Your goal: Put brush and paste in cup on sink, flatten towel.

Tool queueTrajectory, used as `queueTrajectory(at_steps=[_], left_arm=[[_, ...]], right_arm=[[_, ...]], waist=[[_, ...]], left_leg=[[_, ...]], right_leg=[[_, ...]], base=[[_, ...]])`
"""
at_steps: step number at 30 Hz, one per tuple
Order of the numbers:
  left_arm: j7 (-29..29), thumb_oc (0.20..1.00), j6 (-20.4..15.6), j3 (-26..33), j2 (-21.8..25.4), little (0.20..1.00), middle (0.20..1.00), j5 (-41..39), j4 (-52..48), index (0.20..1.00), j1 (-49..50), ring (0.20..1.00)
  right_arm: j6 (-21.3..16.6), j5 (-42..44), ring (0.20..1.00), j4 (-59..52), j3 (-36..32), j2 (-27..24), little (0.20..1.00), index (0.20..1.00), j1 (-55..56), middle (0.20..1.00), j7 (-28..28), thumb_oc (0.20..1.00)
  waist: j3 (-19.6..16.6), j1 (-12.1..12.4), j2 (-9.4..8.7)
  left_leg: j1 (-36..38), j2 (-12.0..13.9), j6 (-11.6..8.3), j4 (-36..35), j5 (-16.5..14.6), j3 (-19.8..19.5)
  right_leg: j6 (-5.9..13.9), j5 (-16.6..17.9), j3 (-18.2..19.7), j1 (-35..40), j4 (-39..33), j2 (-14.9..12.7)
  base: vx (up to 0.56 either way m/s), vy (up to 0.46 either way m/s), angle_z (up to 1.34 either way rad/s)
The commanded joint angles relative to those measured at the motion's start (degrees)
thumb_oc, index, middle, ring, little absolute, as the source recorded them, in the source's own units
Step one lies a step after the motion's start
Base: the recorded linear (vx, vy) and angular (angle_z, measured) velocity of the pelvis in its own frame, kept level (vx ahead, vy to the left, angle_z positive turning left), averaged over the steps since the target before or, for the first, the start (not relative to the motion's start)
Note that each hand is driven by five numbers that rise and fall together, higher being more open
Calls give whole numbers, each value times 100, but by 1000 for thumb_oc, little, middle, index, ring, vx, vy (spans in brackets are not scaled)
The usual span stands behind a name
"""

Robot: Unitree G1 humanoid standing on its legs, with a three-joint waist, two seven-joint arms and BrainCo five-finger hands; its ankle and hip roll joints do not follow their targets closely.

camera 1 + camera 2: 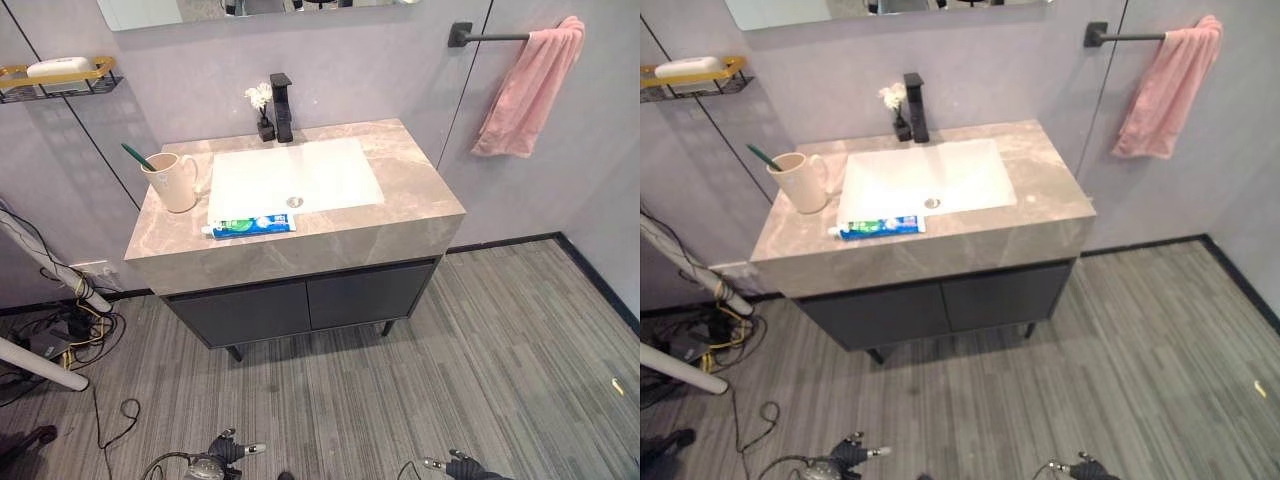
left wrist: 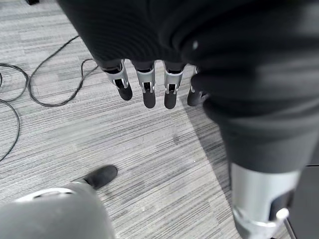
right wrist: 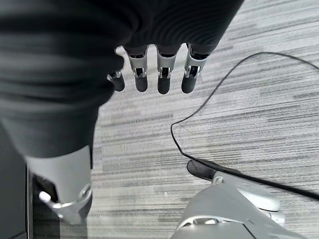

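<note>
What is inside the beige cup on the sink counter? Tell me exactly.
A green toothbrush leans in the cup, its handle sticking out over the rim. The cup's wall hides its lower end and anything else inside. The toothpaste lies outside, on the counter.

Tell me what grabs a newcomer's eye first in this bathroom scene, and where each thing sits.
The pink towel stands out, hanging bunched at the end of a black wall bar on the right. On the grey stone vanity, a toothpaste tube lies along the front edge of the white basin, and a beige cup holding a green toothbrush stands to the left. Each robot hand, left and right, hangs open above the floor.
</note>
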Motion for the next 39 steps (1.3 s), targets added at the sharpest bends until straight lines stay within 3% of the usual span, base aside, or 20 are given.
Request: queueTrajectory(at_steps=[1, 8, 15, 16, 21, 24, 39], left_arm=[[59, 1000, -197, 7, 108, 1000, 1000, 209, 261, 1000, -79, 1000], [165, 1000, -267, 58, 92, 1000, 1000, 146, 161, 1000, 37, 1000], [638, 1000, -625, -198, 363, 1000, 1000, -236, -1320, 1000, -254, 1000], [638, 1000, -624, -198, 364, 1000, 1000, -236, -1321, 1000, -253, 1000], [869, 1000, -765, -201, 489, 1000, 1000, -320, -1752, 1000, -395, 1000], [877, 1000, -779, -211, 429, 1000, 1000, -292, -1735, 1000, -389, 1000], [1005, 1000, -1091, -220, 459, 1000, 1000, -404, -2427, 1000, -137, 1000]], right_arm=[[-169, 79, 1000, 265, 90, 90, 1000, 1000, -139, 1000, 22, 1000], [-368, 450, 1000, -293, 49, 142, 1000, 1000, -172, 1000, -63, 1000], [-729, 662, 1000, -1847, 145, -17, 1000, 1000, -394, 1000, -499, 1000], [-728, 661, 1000, -1848, 145, -16, 1000, 1000, -393, 1000, -500, 1000], [-885, 880, 1000, -2150, 86, -46, 1000, 1000, -428, 1000, -637, 1000], [-904, 846, 1000, -2031, 97, 14, 1000, 1000, -380, 1000, -638, 1000], [-1050, 1077, 1000, -2137, 172, 70, 1000, 1000, -391, 1000, -584, 1000]], waist=[[-166, 32, -108], [-45, 64, -148], [549, 41, -223], [532, 40, -222], [703, 72, -267], [709, 65, -270], [703, 149, -278]], left_leg=[[102, -87, -26, -79, -73, 139], [103, -61, -1, 182, -195, 211], [-941, 183, -29, 2007, -730, 2], [-960, 184, -29, 2003, -722, 2], [-1182, 359, 5, 3089, -1315, -110], [-981, 356, 13, 3126, -1422, -72], [-865, 110, 102, 2674, -1226, -61]], right_leg=[[788, 813, 306, -222, -389, -721], [783, 716, 420, -321, -181, -739], [779, 170, 491, -1254, 1557, -827], [776, 180, 491, -1271, 1549, -825], [695, -355, 434, -1470, 2674, -915], [690, -386, 436, -1299, 2648, -940], [820, -29, 401, -1094, 1971, -1017]], base=[[11, 15, -16], [1, 15, -13], [-157, -8, -3], [-42, -2, 3], [5, -19, 12], [62, 13, 5], [18, 51, -1]])
